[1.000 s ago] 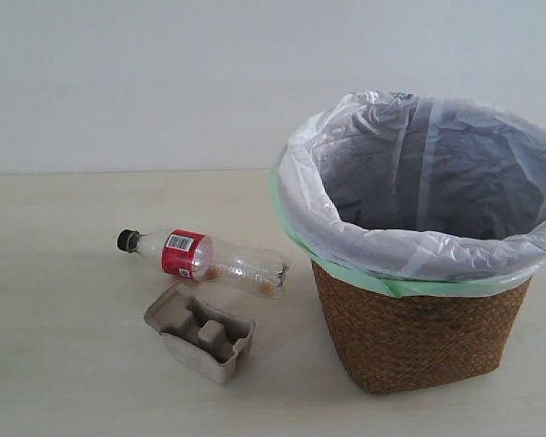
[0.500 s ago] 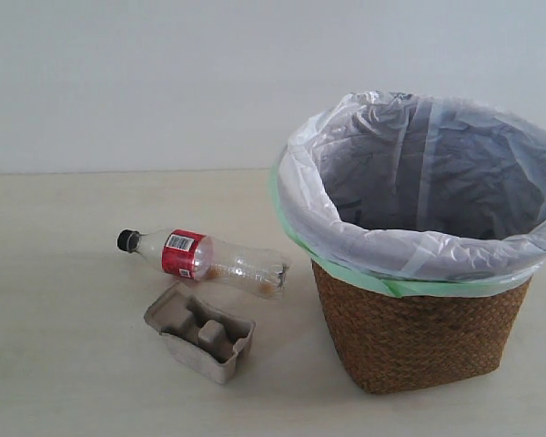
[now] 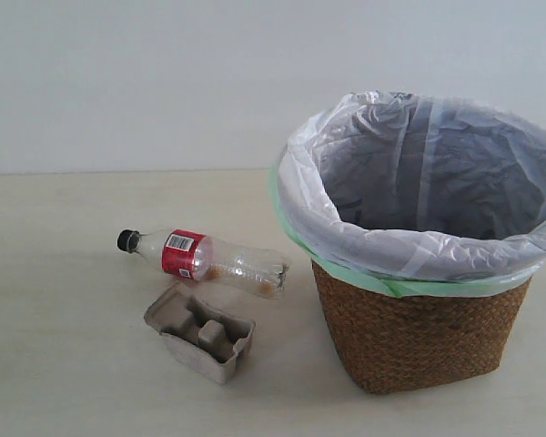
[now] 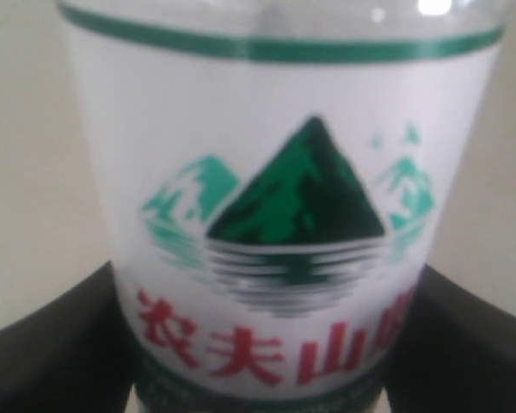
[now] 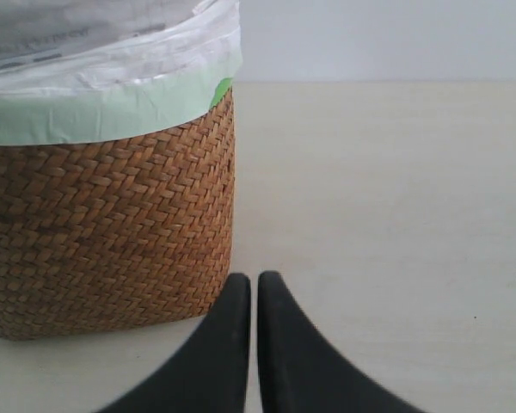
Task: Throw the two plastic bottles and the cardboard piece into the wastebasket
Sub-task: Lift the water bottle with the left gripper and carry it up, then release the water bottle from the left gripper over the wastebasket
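**Left wrist view.** Your left gripper is clamping the green-label bottle. Its two black fingers are pressing against opposite sides of the clear body, spread as wide as the bottle itself. The white label with its green mountain emblem and red characters is filling the view, so you are not seeing where the bottle is hanging over the table.

**Right wrist view.** Your right gripper is holding nothing. Its jaws are resting together with only a thin slit between the tips. It is hovering well above the table, just beside the woven wall of the wastebasket.

**Exterior view.** The red-label bottle is lying on its side on the table, with its black cap pointing left and its base near the wastebasket. The cardboard tray is sitting open side up, just nearer than the bottle. The wastebasket is standing upright at the right.
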Available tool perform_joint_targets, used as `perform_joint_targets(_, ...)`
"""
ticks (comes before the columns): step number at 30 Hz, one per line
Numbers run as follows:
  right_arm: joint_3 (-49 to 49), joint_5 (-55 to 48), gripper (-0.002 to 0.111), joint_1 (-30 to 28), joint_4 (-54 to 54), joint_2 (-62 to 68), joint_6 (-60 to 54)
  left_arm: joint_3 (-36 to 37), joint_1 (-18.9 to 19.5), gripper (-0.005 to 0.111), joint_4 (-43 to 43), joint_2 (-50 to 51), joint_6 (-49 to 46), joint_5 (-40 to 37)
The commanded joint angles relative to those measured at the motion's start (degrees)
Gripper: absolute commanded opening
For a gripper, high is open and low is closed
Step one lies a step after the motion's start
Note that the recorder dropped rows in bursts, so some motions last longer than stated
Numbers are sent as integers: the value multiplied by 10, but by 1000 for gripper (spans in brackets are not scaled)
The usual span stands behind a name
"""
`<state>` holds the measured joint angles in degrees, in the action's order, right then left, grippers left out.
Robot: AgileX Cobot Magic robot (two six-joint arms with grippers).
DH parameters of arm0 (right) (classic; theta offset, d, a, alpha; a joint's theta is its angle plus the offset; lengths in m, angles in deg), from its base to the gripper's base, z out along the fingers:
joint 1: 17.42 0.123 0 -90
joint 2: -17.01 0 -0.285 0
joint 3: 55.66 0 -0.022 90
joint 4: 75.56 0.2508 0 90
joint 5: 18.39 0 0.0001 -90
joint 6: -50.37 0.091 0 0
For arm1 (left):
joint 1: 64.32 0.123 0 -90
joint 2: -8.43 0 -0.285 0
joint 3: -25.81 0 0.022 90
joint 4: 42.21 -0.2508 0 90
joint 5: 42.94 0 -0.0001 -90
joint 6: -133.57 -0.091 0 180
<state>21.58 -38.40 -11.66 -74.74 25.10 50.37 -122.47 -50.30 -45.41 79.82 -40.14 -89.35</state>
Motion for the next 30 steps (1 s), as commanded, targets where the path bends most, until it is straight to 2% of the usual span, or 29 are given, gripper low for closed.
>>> perform_joint_targets(1,0,4,0,1,-1,-3,0,2,1,4,74,11,-58,43)
perform_joint_targets(6,0,4,0,1,-1,-3,0,1,1,4,207,68,-149,58)
perform_joint_targets(10,0,4,0,1,-1,-3,0,-19,-24,4,390,137,-297,61)
perform_joint_targets(13,0,4,0,1,-1,-3,0,-79,-103,4,520,193,-363,54)
perform_joint_targets(15,0,4,0,1,-1,-3,0,-158,-187,4,602,235,-417,36)
perform_joint_targets(17,0,4,0,1,-1,-3,0,-260,-262,6,641,276,-421,2)
perform_joint_targets(19,0,4,0,1,-1,-3,0,-385,-316,17,647,313,-381,-25)
perform_joint_targets(21,0,4,0,1,-1,-3,0,-503,-359,40,641,349,-332,-52)
perform_joint_targets(23,0,4,0,1,-1,-3,0,-600,-391,73,618,383,-260,-64)
perform_joint_targets(24,0,4,0,1,-1,-3,0,-630,-406,85,598,394,-222,-65)
perform_joint_targets(25,0,4,0,1,-1,-3,0,-659,-419,93,561,408,-175,-72)
perform_joint_targets(26,0,4,0,1,-1,-3,0,-681,-430,95,512,418,-132,-82)
perform_joint_targets(30,0,4,0,1,-1,-3,0,-719,-439,92,267,433,19,-160)
